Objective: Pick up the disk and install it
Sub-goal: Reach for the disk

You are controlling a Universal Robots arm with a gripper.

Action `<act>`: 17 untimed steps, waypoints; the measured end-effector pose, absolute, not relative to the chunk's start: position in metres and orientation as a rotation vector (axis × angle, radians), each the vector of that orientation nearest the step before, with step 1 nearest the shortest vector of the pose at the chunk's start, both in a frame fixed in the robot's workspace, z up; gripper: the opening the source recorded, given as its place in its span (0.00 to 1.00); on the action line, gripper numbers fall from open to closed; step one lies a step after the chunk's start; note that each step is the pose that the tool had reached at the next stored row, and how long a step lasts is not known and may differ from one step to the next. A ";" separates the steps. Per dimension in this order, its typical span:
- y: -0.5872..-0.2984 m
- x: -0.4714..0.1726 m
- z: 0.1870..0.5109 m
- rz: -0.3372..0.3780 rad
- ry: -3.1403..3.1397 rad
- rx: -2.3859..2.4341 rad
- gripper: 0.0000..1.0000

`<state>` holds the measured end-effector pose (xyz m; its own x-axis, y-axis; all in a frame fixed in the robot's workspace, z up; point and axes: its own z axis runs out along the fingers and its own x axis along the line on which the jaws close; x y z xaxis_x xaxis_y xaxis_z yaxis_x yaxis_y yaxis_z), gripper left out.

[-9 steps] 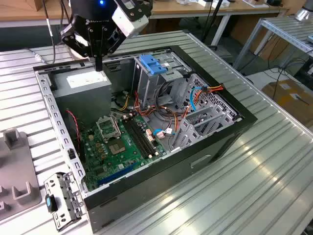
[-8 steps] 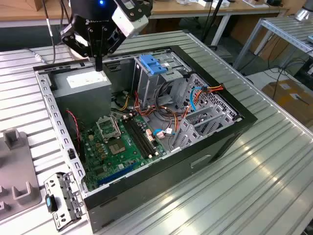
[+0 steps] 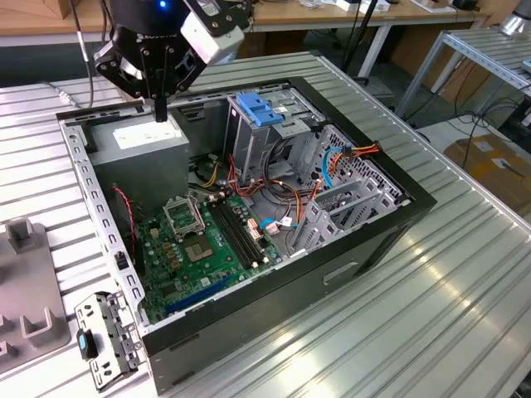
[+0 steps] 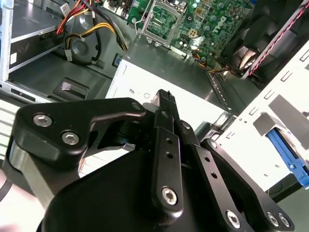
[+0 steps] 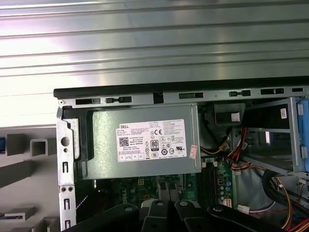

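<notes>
Hanging over the rear corner of the open computer case [image 3: 357,249], the tool [image 3: 160,109] sits just above the grey power supply [image 3: 137,145], toward the exterior view's left. Its fingers are together with nothing between them. The second wrist view agrees: the tips of the tool [image 4: 165,96] are closed and point at the supply's white label. The arm above the wrist is cut off by the frame. In the first wrist view black linkage shows, with the fingertips at the bottom of the frame.

Hardest to read is the disk [image 4: 286,151]. In the second wrist view it shows as a bright blue notched strip beyond the case's slotted side wall [image 4: 289,82], outside the case. It is partly behind the metal and cut by the frame edge. The strip looks like a carrier rail. A dark patch beside it may be the body, but I cannot tell. It lies apart from the tool, untouched.

Inside the case:
- The green motherboard [image 3: 199,249] lies flat.
- A tall grey drive cage [image 3: 274,141] carries a lighter blue handle [image 3: 259,110].
- Orange and red cables trail beside the cage.

On the ribbed metal counter [image 3: 431,315]:
- A perforated bracket [image 3: 104,340] with a small blue clip lies by the case's front corner.
- A grey fixture [image 3: 25,282] is cut off at the exterior view's left.
</notes>
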<state>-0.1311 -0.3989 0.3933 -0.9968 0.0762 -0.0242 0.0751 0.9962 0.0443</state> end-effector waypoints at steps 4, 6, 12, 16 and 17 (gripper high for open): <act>-0.399 -0.134 0.393 0.068 3.113 0.118 0.11; -0.399 -0.135 0.393 0.068 3.113 0.118 0.11; -0.399 -0.138 0.393 0.068 3.114 0.118 0.11; -0.399 -0.141 0.393 0.067 3.114 0.118 0.11; -0.399 -0.141 0.393 0.068 3.115 0.118 0.11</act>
